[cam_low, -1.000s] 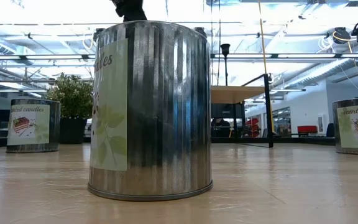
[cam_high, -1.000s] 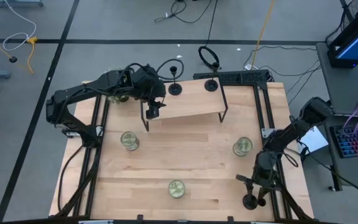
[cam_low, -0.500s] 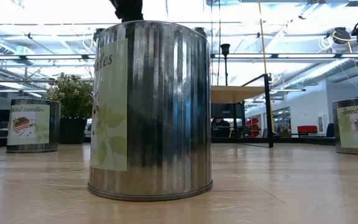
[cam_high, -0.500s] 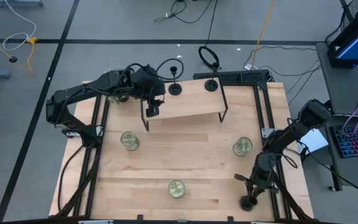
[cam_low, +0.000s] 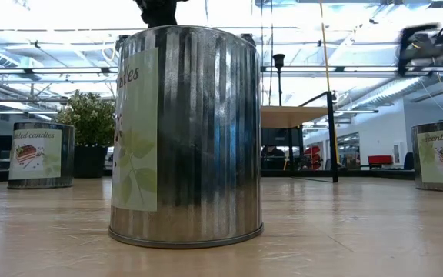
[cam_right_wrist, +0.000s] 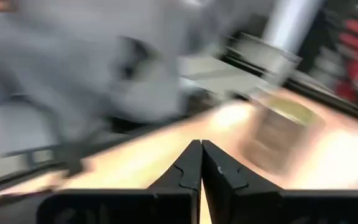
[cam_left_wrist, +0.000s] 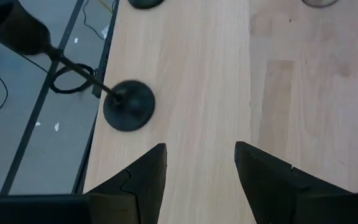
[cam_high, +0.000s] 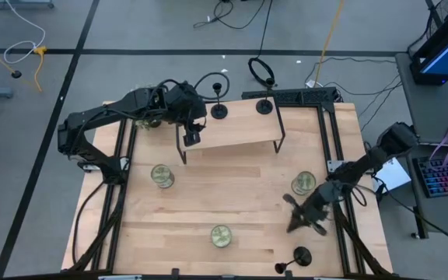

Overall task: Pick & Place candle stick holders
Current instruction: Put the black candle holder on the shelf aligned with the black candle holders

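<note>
Black candle stick holders stand in two places. Two of them sit upright on the far edge of the raised wooden shelf (cam_high: 236, 128), one (cam_high: 219, 109) near its right end and one (cam_high: 264, 104) nearer the middle, apart from each other. The third holder (cam_high: 301, 256) is at the near right edge of the table (cam_high: 239, 194), with nothing gripping it; it lies tipped there.

The left gripper (cam_high: 190, 137) hangs over the shelf's left end, just beside the left holder; in the left wrist view that holder (cam_left_wrist: 128, 106) stands clear of the spread fingers (cam_left_wrist: 143, 177), which hold nothing. The right gripper (cam_high: 300, 215) is above the table between the near holder and the right-hand tin, touching neither; its own view shows the two fingers (cam_right_wrist: 189, 168) pressed together with nothing between them.

Three ribbed metal candle tins rest on the table: one (cam_high: 162, 176) on the left, one (cam_high: 221, 236) at the near middle, one (cam_high: 304, 183) on the right. The near-middle tin (cam_low: 184, 135) fills the low view.
</note>
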Controlling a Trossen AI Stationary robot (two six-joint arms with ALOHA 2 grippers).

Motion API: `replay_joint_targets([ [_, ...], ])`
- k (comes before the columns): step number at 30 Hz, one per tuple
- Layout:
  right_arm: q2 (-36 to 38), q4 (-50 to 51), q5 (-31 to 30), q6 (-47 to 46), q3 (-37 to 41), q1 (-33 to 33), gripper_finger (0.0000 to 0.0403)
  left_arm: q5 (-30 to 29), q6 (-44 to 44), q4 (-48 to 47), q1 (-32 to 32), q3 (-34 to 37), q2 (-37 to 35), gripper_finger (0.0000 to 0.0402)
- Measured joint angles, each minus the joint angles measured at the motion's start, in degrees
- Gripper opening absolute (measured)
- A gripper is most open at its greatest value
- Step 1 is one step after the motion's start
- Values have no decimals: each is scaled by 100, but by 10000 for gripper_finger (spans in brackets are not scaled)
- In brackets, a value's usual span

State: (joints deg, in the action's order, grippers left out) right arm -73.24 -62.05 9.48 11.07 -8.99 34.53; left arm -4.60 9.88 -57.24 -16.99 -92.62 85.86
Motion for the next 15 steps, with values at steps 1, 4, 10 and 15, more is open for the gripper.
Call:
replay_joint_targets([
  [1, 60, 109, -116, -181, 0, -96, 3, 0, 68, -17, 0, 0, 0, 198],
  [4, 213, 185, 151, -601, 0, -274, 4, 0, 215, -20, -2, -1, 0, 198],
  [10, 709, 512, 572, -968, 0, -296, 24, 0, 181, -12, 0, 0, 0, 198],
  [15, 1212, 1428, 652, -1430, 0, -284, 70, 0, 163, 5, 0, -1, 1, 198],
])
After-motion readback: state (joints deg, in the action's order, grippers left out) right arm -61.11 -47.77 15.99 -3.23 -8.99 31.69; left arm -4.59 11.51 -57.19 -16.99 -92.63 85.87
